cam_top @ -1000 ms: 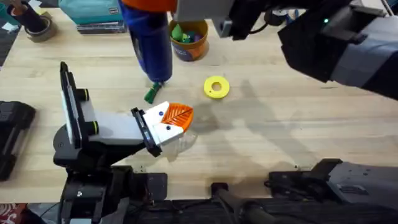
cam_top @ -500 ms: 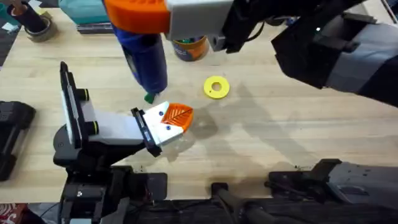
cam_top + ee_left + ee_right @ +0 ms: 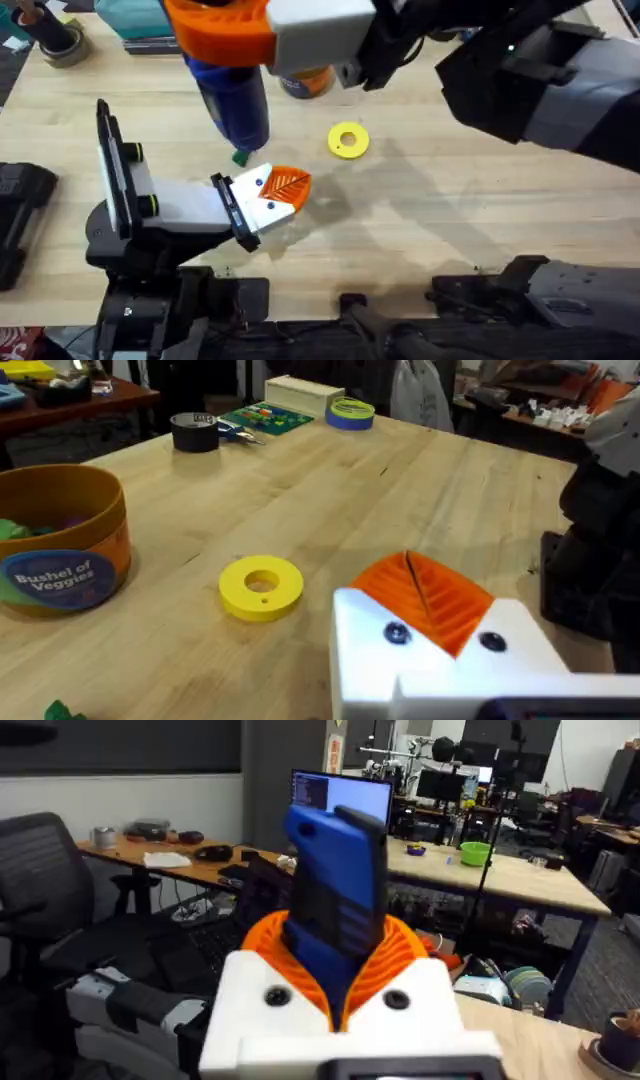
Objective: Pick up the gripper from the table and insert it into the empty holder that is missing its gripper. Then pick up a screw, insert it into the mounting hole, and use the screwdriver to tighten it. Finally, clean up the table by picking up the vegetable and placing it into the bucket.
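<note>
Screwdriver (image 3: 236,95) gripped upright in right jaws (image 3: 232,40), left jaws (image 3: 272,195) unclear, 1 bucket (image 3: 60,540), 1 vegetable (image 3: 241,157)

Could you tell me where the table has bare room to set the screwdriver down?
The widest bare patch is the wood right of the yellow disc. It is crowded around the left hand, where the screwdriver in the right hand hangs over the vegetable, with the bucket just behind.
</note>
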`<state>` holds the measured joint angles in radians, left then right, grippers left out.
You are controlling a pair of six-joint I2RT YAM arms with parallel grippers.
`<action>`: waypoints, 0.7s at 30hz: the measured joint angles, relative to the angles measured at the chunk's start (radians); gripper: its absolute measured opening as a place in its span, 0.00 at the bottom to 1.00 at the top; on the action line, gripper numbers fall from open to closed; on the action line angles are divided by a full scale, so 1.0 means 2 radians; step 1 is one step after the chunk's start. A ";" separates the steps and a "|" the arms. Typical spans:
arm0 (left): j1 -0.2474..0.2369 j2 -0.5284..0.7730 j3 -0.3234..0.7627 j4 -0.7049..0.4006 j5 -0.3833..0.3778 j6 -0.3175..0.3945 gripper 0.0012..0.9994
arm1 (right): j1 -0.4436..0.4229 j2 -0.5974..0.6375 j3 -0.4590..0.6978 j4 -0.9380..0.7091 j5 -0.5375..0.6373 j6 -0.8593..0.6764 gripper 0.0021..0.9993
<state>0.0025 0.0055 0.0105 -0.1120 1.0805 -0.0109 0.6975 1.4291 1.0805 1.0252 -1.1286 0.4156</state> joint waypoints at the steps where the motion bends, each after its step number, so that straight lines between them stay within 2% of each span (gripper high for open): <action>1: 0.000 0.000 0.000 0.000 0.000 0.000 0.00 | 0.000 0.000 0.000 0.000 -0.001 -0.001 0.02; 21: 0.000 0.000 0.000 0.000 0.000 0.000 0.00 | 0.010 0.029 -0.003 0.000 -0.002 -0.017 0.02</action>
<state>0.0025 0.0051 0.0105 -0.1120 1.0805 -0.0109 0.7174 1.4864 1.0737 1.0260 -1.1332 0.3807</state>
